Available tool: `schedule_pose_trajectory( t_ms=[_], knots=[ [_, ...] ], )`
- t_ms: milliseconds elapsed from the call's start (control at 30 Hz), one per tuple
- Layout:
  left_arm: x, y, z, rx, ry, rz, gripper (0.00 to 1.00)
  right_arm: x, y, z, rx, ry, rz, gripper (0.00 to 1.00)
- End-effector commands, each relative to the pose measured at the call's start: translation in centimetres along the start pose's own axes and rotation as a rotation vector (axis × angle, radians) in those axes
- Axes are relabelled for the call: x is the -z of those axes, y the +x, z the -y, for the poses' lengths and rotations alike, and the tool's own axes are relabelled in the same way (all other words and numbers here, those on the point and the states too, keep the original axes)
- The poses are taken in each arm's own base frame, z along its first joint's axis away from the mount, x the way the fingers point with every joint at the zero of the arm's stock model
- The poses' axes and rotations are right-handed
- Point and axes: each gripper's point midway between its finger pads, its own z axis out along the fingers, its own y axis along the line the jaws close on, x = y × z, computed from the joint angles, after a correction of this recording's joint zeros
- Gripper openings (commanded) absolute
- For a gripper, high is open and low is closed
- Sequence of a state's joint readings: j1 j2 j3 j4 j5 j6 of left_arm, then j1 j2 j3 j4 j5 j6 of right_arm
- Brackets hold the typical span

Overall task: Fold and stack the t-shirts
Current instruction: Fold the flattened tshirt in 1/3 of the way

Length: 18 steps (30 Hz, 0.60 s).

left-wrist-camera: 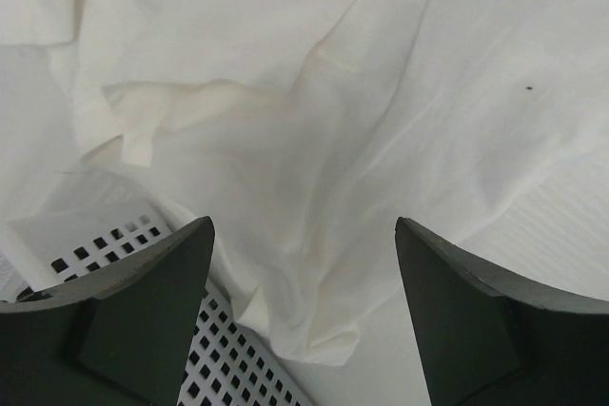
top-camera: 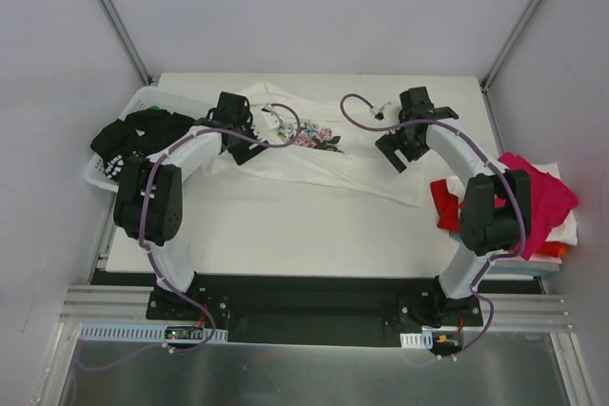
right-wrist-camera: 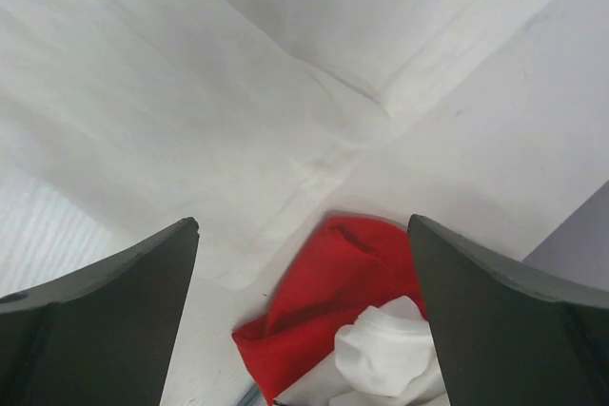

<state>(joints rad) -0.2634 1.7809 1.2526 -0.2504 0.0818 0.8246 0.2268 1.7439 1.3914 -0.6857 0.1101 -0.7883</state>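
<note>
A white t-shirt with a pink-green floral print [top-camera: 319,137] lies spread across the far half of the table. My left gripper [top-camera: 240,153] hovers over its left end, open. In the left wrist view a crumpled white sleeve [left-wrist-camera: 314,187] lies below and between the spread fingers, untouched by my left gripper [left-wrist-camera: 303,225]. My right gripper [top-camera: 395,153] is open over the shirt's right end. The right wrist view shows my right gripper [right-wrist-camera: 303,225] above the flat white cloth [right-wrist-camera: 190,92], with a red t-shirt [right-wrist-camera: 333,292] at the bottom of the view. Magenta [top-camera: 538,192] and red [top-camera: 445,202] t-shirts lie piled at the right.
A white perforated basket [top-camera: 143,100] stands at the table's left edge holding a black t-shirt with white print [top-camera: 133,135]; its wall [left-wrist-camera: 219,349] lies just under the left fingers. A white crumpled cloth [right-wrist-camera: 390,349] lies on the red shirt. An orange edge [top-camera: 561,250] shows under the right pile.
</note>
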Motion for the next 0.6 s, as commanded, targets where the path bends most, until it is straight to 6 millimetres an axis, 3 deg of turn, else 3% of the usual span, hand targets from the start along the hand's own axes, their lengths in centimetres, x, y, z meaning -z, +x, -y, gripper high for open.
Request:
schedule_pose_trajectory(
  t_ms=[0, 400, 567],
  knots=[
    [-0.4, -1.6, 1.2, 0.038, 0.062, 0.038, 0.78, 1.0, -1.3, -2.9, 0.024, -0.069, 0.006, 0.96],
    [-4.4, 1.2, 2.8, 0.067, 0.134, -0.068, 0.93, -2.6, -0.5, -4.5, 0.071, -0.101, -0.077, 0.96],
    [-5.1, 2.3, 3.3, 0.089, 0.161, -0.105, 0.99, -3.9, 0.2, -4.9, 0.09, -0.114, -0.101, 0.96]
  ],
)
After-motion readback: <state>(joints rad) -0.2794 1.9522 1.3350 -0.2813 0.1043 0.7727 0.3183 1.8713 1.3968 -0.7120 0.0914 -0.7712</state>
